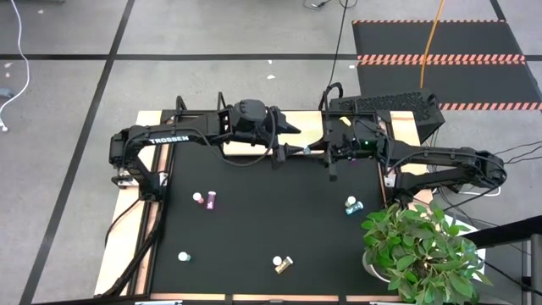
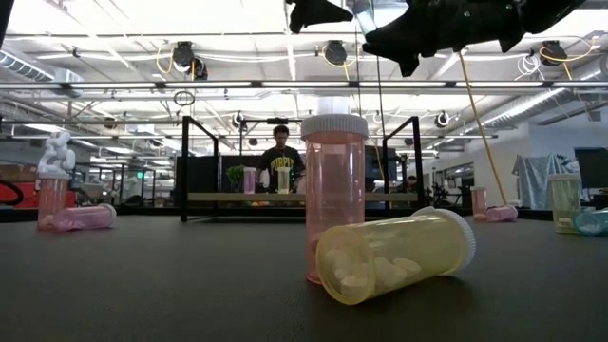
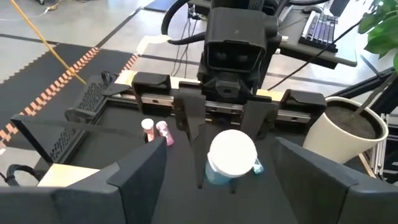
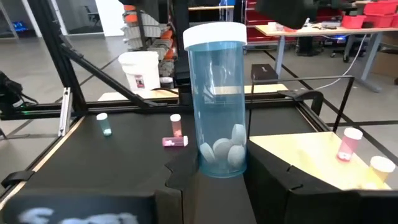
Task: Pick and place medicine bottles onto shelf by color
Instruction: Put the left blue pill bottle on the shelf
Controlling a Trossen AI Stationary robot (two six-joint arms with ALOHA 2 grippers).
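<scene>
Risk sits in my right pincer [image 4: 214, 171] just now: it is clamped low on a teal bottle [image 4: 216, 99], gripping only near the base, so the tall body and white cap stand free above my fingers. I judge a quick swing or a knock could tip it out of that low hold.

My left pincer [image 3: 217, 180] faces the right one closely, its fingers spread apart and holding nothing, with the same bottle's cap [image 3: 232, 151] showing just ahead between them. If I close or advance here, I could bump the bottle while the right still grips it.

Just beside the right pincer lies the shelf [image 4: 311, 158], with a pink bottle [image 4: 349, 143] and a pale one [image 4: 380, 167] already on it. Setting the teal one down near them would mix the colours, or topple them.

More bottles wait on the table [image 1: 271, 224], most in close pairs.
</scene>
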